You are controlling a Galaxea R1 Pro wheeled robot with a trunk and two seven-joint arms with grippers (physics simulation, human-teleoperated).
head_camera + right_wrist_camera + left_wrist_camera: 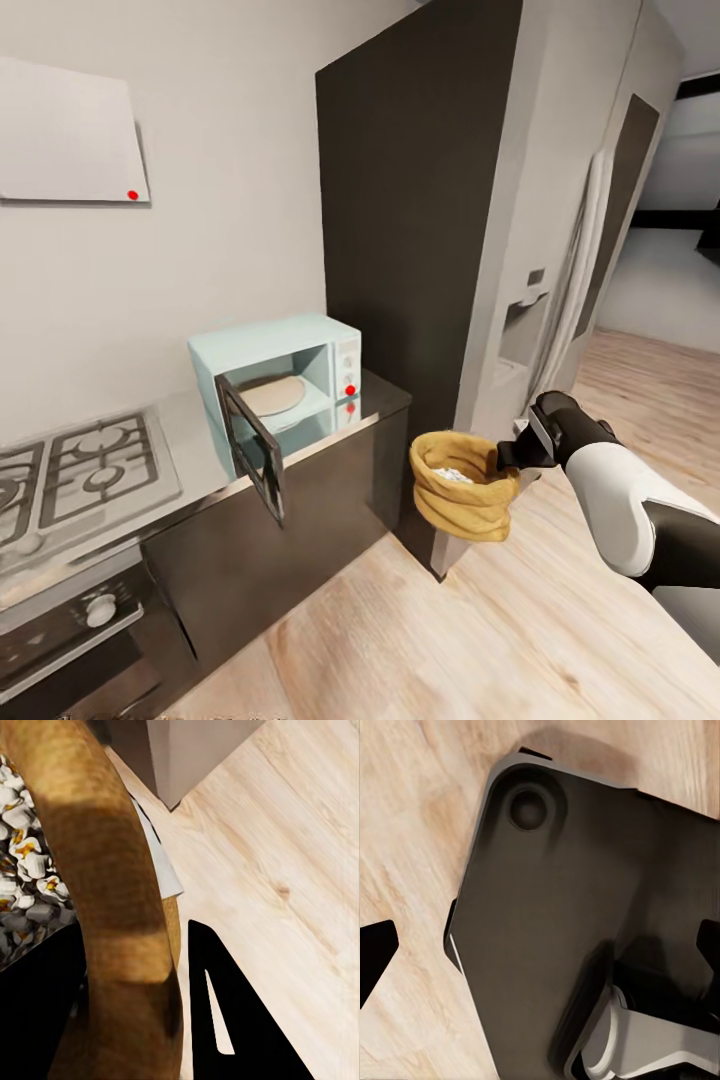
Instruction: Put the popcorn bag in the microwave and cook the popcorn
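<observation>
The pale-blue microwave [262, 348] stands on the dark countertop [190, 445] beside the fridge. Its dark glass door [255, 462] is swung open toward me, and a round plate lies inside. The tan popcorn bag [470, 510] hangs in the air over the wood floor, right of the counter's end. My right gripper [512, 455] is shut on its thick rolled rim [105, 870], with one finger [232, 1020] outside the bag and the other inside. Whitish puffed popcorn [26, 889] fills the bag. In the left wrist view my left gripper [540, 952] is open above the robot's dark base.
A tall dark and grey fridge [480, 240] rises just behind the bag. A steel gas hob [70, 480] lies left of the microwave, with a built-in oven [70, 640] below it. Light wood floor [450, 640] spreads in front of the cabinets.
</observation>
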